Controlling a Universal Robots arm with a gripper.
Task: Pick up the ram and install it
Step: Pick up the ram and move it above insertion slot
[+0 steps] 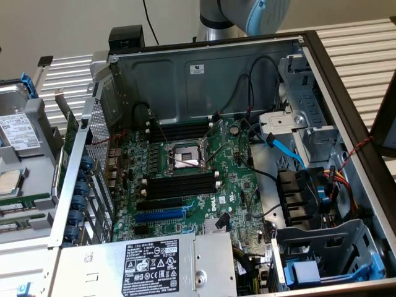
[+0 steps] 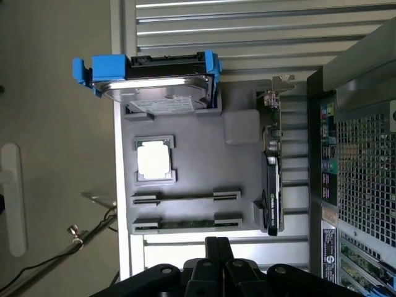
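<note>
The ram (image 2: 185, 223) is a thin green stick standing on edge between the two end holders of a grey parts tray (image 2: 185, 167). In the exterior view it is a green strip (image 1: 25, 202) at the left edge, outside the computer case. My gripper (image 2: 218, 244) hangs above the tray's edge, still high above the ram. Its two dark fingers are pressed together, shut with nothing between them. Inside the case, long black memory slots (image 1: 179, 187) lie on the green motherboard (image 1: 235, 185) beside the processor socket (image 1: 185, 154).
The tray also carries a hard drive in a blue bracket (image 2: 151, 80), a processor chip (image 2: 153, 159), a pale square pad (image 2: 241, 127) and an upright expansion card (image 2: 272, 179). The case wall (image 1: 74, 167) stands between tray and motherboard. Cables (image 1: 284, 148) and drive cages crowd the exterior view's right.
</note>
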